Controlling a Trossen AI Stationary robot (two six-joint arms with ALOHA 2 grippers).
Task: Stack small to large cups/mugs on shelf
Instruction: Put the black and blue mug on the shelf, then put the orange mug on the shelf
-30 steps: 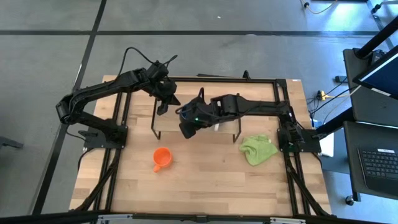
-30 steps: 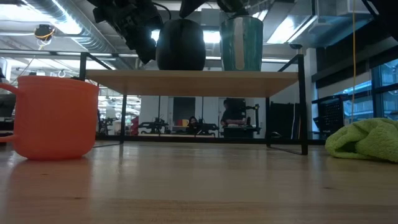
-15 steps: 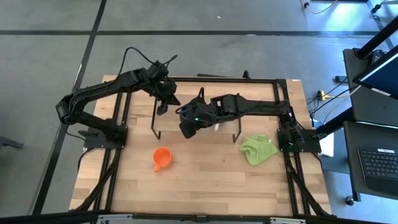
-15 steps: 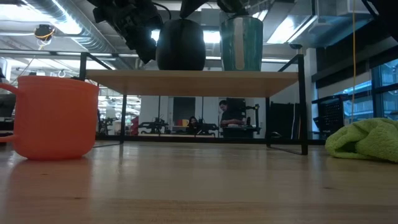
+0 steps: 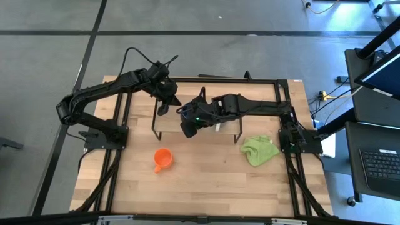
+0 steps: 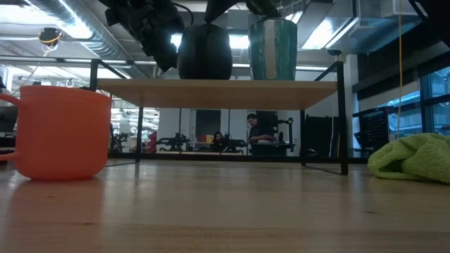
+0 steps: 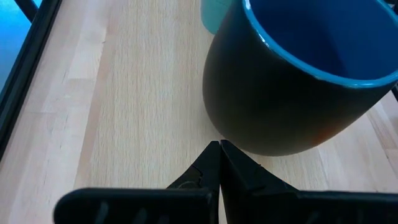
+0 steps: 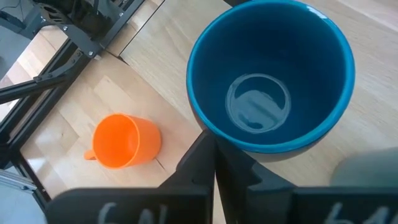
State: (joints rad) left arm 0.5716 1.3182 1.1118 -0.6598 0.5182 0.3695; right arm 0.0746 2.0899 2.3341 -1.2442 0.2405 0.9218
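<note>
On the light-wood table (image 5: 206,181), the orange mug (image 5: 162,159) and green cloth (image 5: 260,150) sit before the shelf (image 6: 218,86), which bears the blue mug (image 6: 204,51) and pale mug (image 6: 273,49). Both the left gripper (image 7: 219,147) and right gripper (image 8: 213,140) hang closed and empty over the shelf beside the blue mug. A person (image 6: 254,131) stands in the room behind.

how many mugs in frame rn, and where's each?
3. The orange mug stands upright on the tabletop, in front of the shelf. The dark blue mug and a pale mug stand side by side on the shelf. None appears hidden.
</note>
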